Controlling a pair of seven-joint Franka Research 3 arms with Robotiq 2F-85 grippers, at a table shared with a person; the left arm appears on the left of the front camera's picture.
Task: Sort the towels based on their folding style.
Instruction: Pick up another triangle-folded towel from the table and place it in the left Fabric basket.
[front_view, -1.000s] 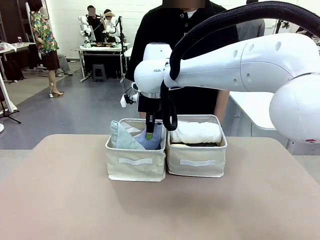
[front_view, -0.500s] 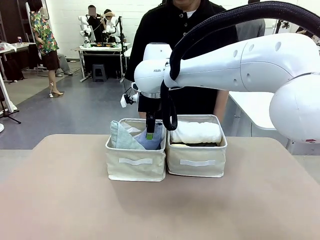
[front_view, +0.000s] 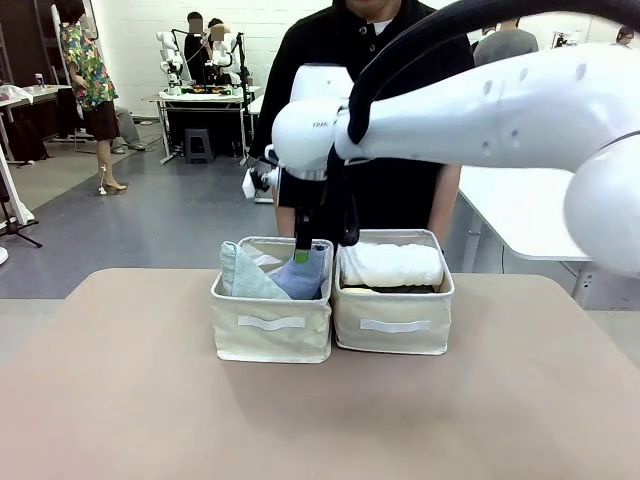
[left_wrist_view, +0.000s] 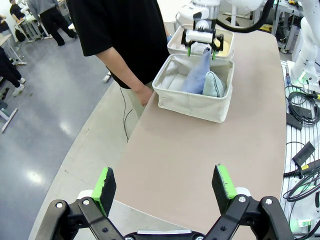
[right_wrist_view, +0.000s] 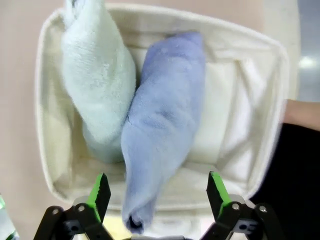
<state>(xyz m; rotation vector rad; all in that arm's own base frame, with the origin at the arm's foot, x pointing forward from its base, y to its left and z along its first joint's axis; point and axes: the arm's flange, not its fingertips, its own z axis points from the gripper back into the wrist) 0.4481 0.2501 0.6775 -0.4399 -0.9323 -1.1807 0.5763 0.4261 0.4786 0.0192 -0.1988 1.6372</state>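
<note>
Front view: beige counter (front_view: 320, 400), matte, w/ two cream fabric bins touching side by side near the far edge. Left bin (front_view: 271, 325) holds the pale grey-green towel (front_view: 243, 275) and light blue towel (front_view: 303, 275), both cone-folded. Right bin (front_view: 392, 315) holds the white rolled towel (front_view: 392, 265) on top. Right pincer (front_view: 301, 256) hangs just above the blue cone; its spread can't be judged here. Person in black stands right behind the bins. Room: grey floor, white walls, work tables further back. Arm lettering too small to read.

Left wrist view: left pincer (left_wrist_view: 166, 186) spread wide, nothing in it, over the near end of the counter, well apart from the bins. Cables lie beside the counter.

Right wrist view: right pincer (right_wrist_view: 155, 192) spread apart, empty, straddling the blue cone's tip w/o touching. Both cones lie side by side, touching.
</note>
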